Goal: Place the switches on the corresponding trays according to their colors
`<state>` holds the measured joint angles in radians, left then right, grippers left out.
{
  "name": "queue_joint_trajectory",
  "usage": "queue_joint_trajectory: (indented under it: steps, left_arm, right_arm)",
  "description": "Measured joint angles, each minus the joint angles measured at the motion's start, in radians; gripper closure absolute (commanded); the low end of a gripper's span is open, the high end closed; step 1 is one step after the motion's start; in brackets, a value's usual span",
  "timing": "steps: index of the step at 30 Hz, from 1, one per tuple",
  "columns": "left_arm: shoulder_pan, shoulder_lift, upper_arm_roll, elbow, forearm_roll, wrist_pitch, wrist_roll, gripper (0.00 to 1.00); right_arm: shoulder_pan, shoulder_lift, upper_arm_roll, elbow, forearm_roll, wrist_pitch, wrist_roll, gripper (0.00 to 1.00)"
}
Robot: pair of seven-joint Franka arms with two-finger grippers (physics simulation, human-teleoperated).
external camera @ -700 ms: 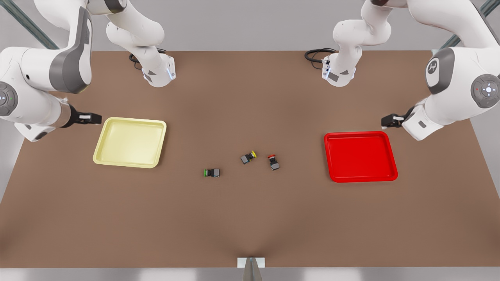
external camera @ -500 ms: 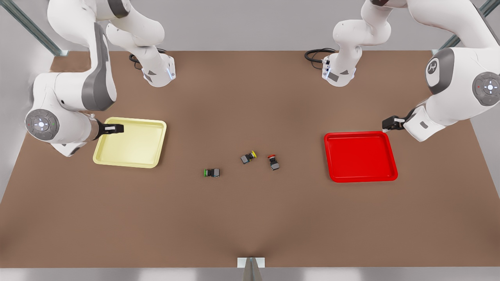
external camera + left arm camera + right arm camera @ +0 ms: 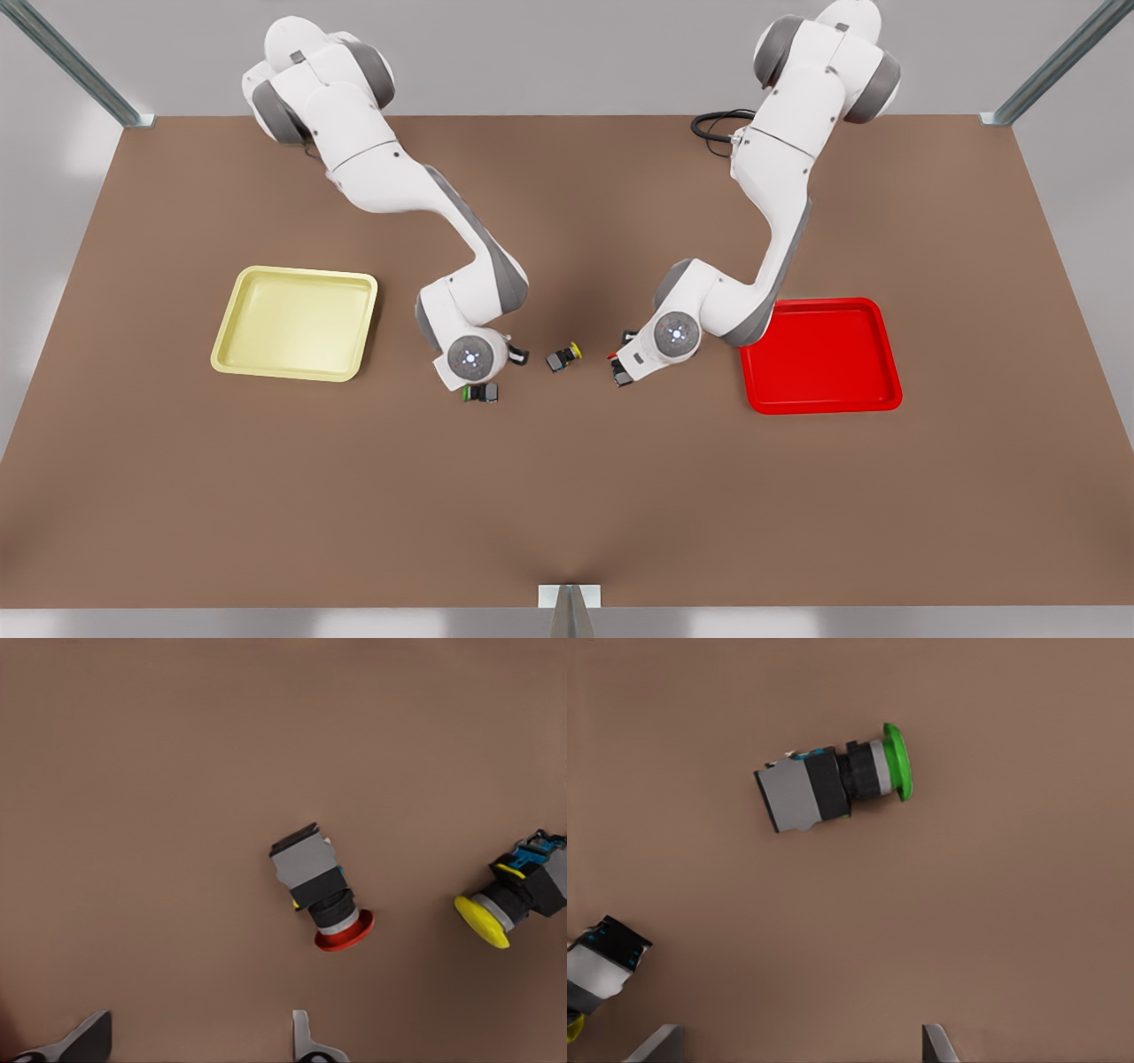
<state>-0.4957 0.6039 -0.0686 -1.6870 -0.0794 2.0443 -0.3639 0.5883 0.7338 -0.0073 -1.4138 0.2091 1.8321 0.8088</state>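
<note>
1. My left claw (image 3: 195, 1045) hung over the red switch (image 3: 319, 895). Its two fingers (image 3: 306, 1047) were wide apart and held nothing.
2. The red switch lay on its side on the brown table (image 3: 567, 496), near the middle. The red tray (image 3: 824, 363) was off to the front view's right, with nothing in it.
3. To grab it well, I think I should turn my left claw so one finger sits on each flat side of the dark body, not on the round cap. Then I should go straight down and squeeze softly.
4. The yellow switch (image 3: 518, 899) lay close to the red one, so I think I should be careful not to bump it.
5. My right claw (image 3: 797, 1045) was wide open too, and held nothing. It hung over the green switch (image 3: 833, 788), which has no tray.
6. I think my right claw should slide over to the yellow switch next. The yellow tray (image 3: 292, 323) sat well apart, on the front view's left, also with nothing in it.
</note>
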Motion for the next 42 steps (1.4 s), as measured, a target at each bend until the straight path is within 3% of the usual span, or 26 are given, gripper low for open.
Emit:
queue_joint_trajectory:
  steps: [6,16,36,37,39,42]
  left_arm:
    - [-0.033,0.045,-0.002,0.002,-0.031,0.192,-0.280,0.00]
    - [-0.033,0.124,-0.003,0.036,-0.006,0.354,-0.633,0.00]
    - [-0.027,0.160,-0.026,0.038,0.013,0.281,-0.720,0.00]
    - [-0.027,0.160,-0.026,0.039,0.012,0.282,-0.717,0.06]
    - [-0.027,0.161,-0.026,0.040,0.011,0.285,-0.713,0.35]
    - [-0.027,0.161,-0.026,0.045,0.009,0.291,-0.709,0.46]
  right_arm:
    - [0.064,0.058,-0.003,0.005,0.100,0.252,0.327,0.00]
    - [0.053,0.098,-0.003,0.003,0.186,0.431,0.686,0.00]
    - [0.104,0.117,0.010,-0.053,0.195,0.543,0.823,0.00]
    - [0.105,0.117,0.015,-0.053,0.195,0.545,0.820,0.00]
    - [0.107,0.117,0.023,-0.053,0.195,0.547,0.815,0.00]
    - [0.107,0.118,0.030,-0.053,0.194,0.549,0.807,0.00]
